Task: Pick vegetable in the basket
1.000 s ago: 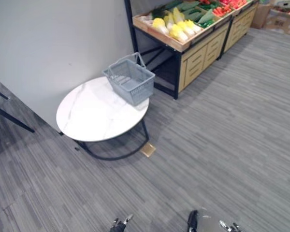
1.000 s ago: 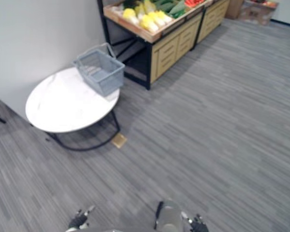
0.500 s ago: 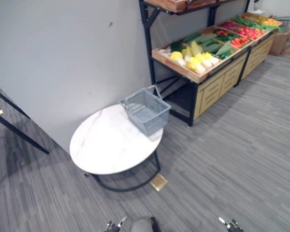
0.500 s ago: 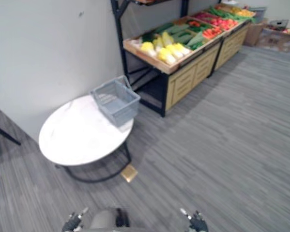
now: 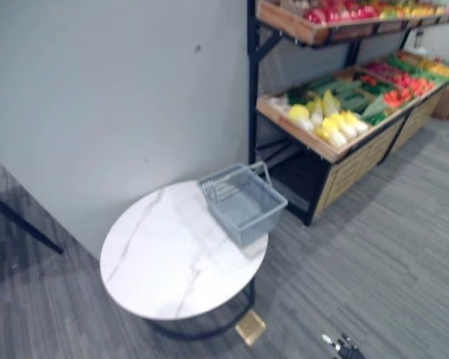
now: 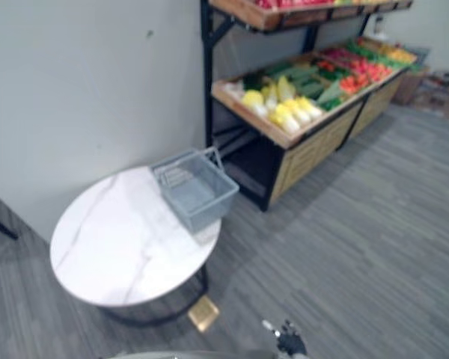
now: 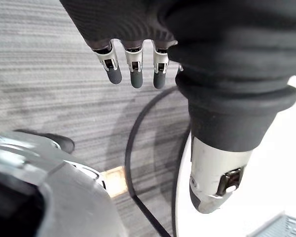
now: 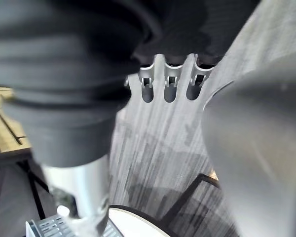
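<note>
An empty grey wire basket (image 5: 243, 203) stands on the right part of a round white marble table (image 5: 165, 262). Behind it to the right, a wooden produce stand (image 5: 337, 153) carries yellow-white cabbages (image 5: 328, 123), green vegetables (image 5: 337, 86) and red peppers (image 5: 398, 95). My right hand (image 5: 344, 348) hangs low over the carpet, far from both the basket and the stand. In its wrist view the right hand's fingers (image 8: 168, 89) are straight and hold nothing. My left hand (image 7: 133, 74) hangs beside the table's edge, fingers straight and empty.
An upper shelf (image 5: 322, 26) with red produce overhangs the stand on a black frame. A grey wall (image 5: 112, 90) backs the table. A small tan block (image 5: 250, 327) lies on the floor by the table's black base. Open carpet (image 6: 359, 247) stretches on the right.
The camera has moved closer and tilted up: table, basket and stand look larger and the upper shelf has come into view. The basket has not moved on the table.
</note>
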